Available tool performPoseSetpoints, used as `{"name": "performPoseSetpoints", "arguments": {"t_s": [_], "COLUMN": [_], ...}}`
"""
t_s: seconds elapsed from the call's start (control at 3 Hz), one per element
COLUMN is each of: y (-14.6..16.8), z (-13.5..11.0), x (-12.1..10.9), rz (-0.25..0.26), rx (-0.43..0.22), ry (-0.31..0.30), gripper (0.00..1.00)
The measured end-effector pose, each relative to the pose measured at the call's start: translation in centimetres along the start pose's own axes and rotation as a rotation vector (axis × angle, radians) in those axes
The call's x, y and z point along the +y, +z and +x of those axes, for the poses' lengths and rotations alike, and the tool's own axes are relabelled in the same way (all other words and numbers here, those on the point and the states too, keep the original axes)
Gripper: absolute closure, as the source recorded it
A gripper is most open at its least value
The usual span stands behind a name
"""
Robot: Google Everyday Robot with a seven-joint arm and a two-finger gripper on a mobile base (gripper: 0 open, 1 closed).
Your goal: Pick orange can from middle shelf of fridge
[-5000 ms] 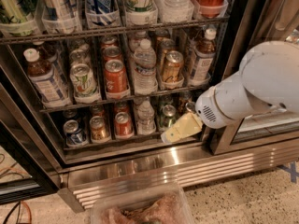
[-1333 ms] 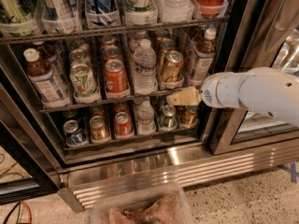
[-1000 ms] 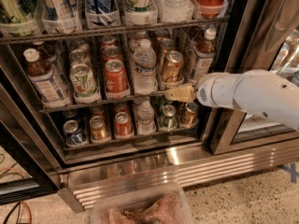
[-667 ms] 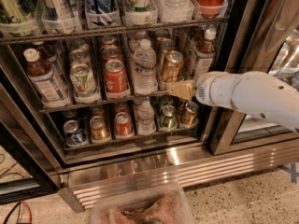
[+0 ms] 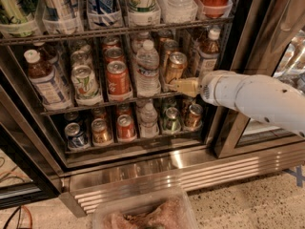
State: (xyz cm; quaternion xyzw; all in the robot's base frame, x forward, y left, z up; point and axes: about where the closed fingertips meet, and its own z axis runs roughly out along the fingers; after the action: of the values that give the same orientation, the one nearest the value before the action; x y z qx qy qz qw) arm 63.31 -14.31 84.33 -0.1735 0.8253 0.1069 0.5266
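The orange can [image 5: 175, 67], dull golden-orange with a silver lid, stands on the middle shelf [image 5: 62, 110] of the fridge [image 5: 190, 171], right of a water bottle [image 5: 147, 73]. My gripper [image 5: 180, 86] reaches in from the right on a white arm [image 5: 257, 99]. Its tip is at the foot of the orange can, just in front of it at the shelf edge. I cannot tell whether it touches the can.
On the middle shelf stand a red-orange can [image 5: 117, 78], a white-and-green can [image 5: 86, 82] and tea bottles [image 5: 45, 78] [image 5: 208, 56]. Small cans [image 5: 126, 128] line the lower rack and tall cans [image 5: 101, 4] the upper one. A plastic tub [image 5: 143, 213] lies on the floor in front. The dark door frame [image 5: 240, 94] stands at the right.
The arm has moved level, deeper in; the gripper tip now sits at the base of the orange can on the middle shelf.
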Motion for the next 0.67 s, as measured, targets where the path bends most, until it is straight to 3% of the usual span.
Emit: {"name": "performPoseSetpoints", "arguments": {"t_s": [0.67], "y": [0.87], "z": [-0.64], "x": [0.52], "rz": [-0.016], "rx": [-0.010], "ry": [0.000], "gripper": [0.26]}}
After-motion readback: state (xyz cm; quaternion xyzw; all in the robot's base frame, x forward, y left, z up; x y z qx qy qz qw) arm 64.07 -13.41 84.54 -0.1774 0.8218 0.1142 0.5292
